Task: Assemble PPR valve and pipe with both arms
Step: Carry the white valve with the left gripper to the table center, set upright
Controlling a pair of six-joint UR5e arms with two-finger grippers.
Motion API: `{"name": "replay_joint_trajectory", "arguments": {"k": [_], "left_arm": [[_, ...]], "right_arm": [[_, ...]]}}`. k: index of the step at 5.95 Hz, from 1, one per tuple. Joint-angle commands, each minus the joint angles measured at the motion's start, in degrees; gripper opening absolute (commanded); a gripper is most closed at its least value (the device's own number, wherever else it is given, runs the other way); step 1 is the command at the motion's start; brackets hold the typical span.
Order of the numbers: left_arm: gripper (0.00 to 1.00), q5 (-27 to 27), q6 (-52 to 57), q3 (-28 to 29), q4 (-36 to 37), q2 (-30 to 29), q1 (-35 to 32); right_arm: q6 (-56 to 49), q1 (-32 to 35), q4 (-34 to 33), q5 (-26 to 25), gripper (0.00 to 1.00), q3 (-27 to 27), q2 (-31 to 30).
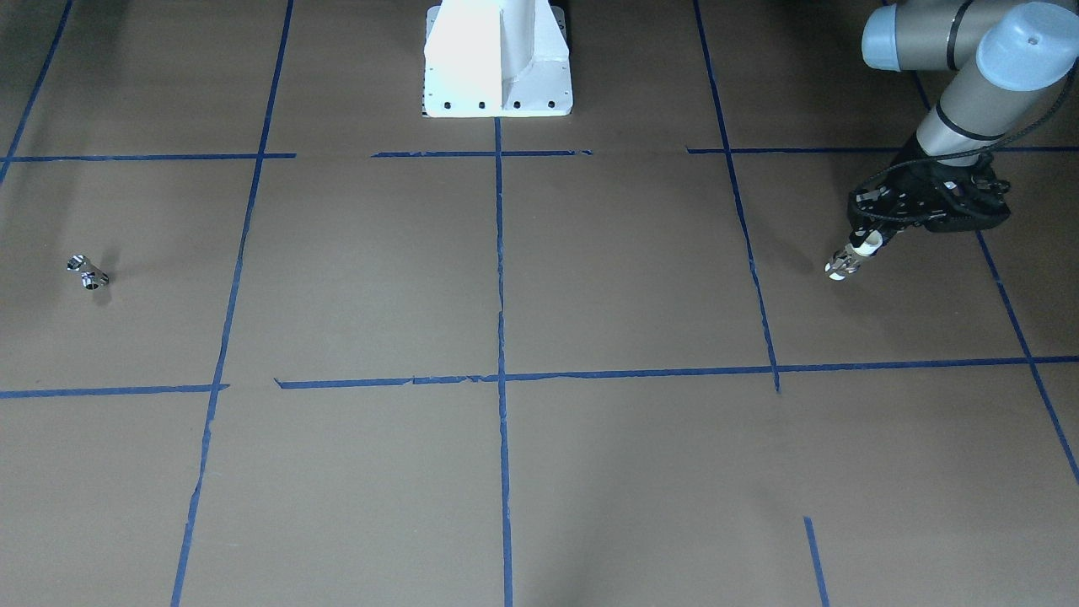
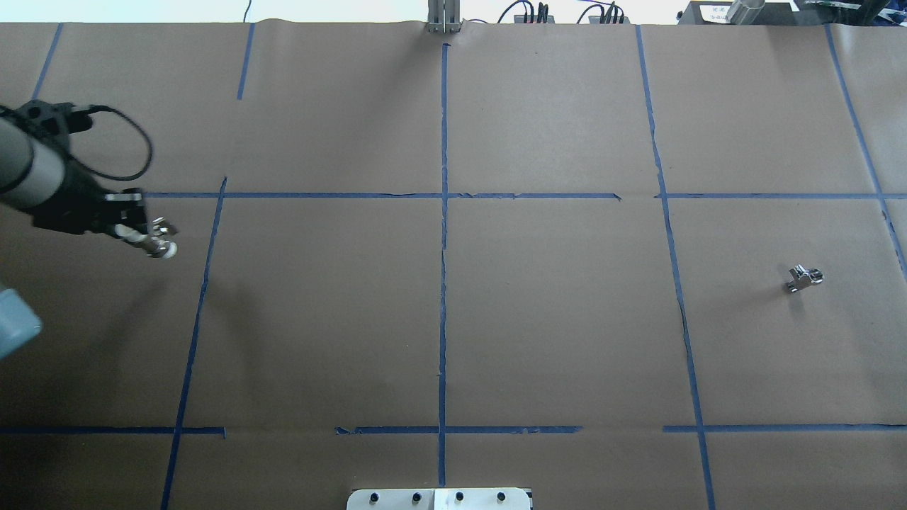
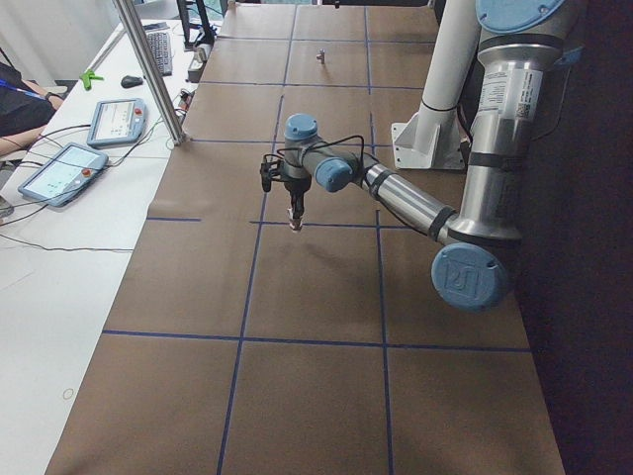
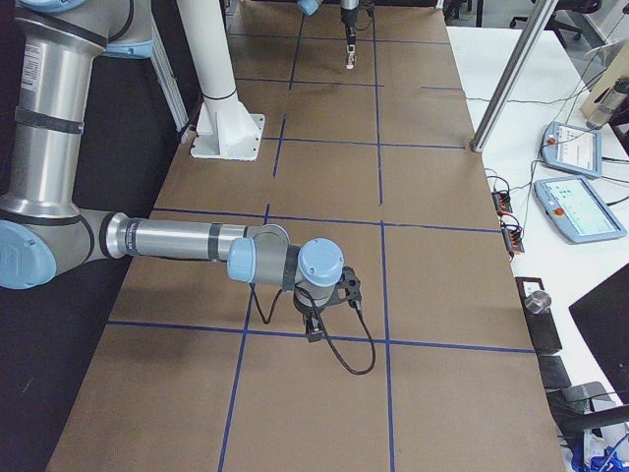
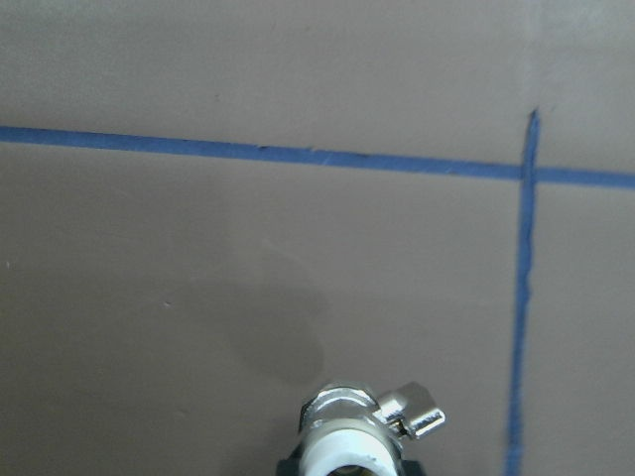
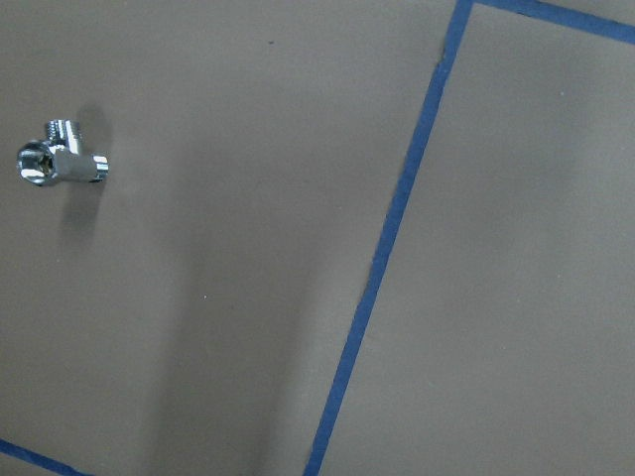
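The table (image 1: 632, 278) is covered in brown paper marked into squares by blue tape lines (image 1: 500, 253), with the white pedestal (image 1: 497, 59) at the robot's edge. Beside the table, on the operators' side, a white desk carries touch-screen pendants (image 3: 117, 121), and a metal post (image 3: 148, 69) stands at its edge.

The left hand (image 1: 864, 244) is clenched on a white-and-chrome pipe piece (image 1: 845, 263), which sticks out beyond its fingertips, chrome end foremost, and is held clear of the paper with a shadow under it. A tape line runs just beside this hand.

The chrome valve (image 2: 803, 277) lies on the paper well apart from the left hand, across the table on the right arm's side. The right hand (image 4: 314, 320) hangs low over the paper near a tape crossing; whether it is released or clenched cannot be told.
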Motion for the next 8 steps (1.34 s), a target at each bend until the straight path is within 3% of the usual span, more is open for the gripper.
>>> {"name": "replay_joint_trajectory", "arguments": {"k": [1, 3, 4, 5, 6, 8], "left_arm": [[0.00, 0.35, -18.82, 0.57, 10.39, -13.78, 7.80], [0.00, 2.79, -34.40, 7.73, 11.74, -26.96, 12.13], [0.00, 8.47, -39.08, 14.92, 11.65, -34.60, 15.89], [0.00, 9.22, -42.60, 22.82, 11.65, -41.64, 16.62], [0.00, 11.66, -43.51, 26.73, 11.65, -44.49, 19.07], [0.03, 12.83, -43.43, 27.38, 11.22, -44.08, 20.32]], "right_arm": [[0.00, 0.00, 0.00, 0.01, 1.00, -0.06, 0.03], [0.09, 0.00, 0.00, 0.01, 1.00, -0.06, 0.03], [0.09, 0.00, 0.00, 0.01, 1.00, -0.06, 0.03], [0.09, 0.00, 0.00, 0.01, 1.00, -0.06, 0.03], [0.09, 0.00, 0.00, 0.01, 1.00, -0.06, 0.03], [0.09, 0.00, 0.00, -0.08, 1.00, -0.06, 0.03]]}}
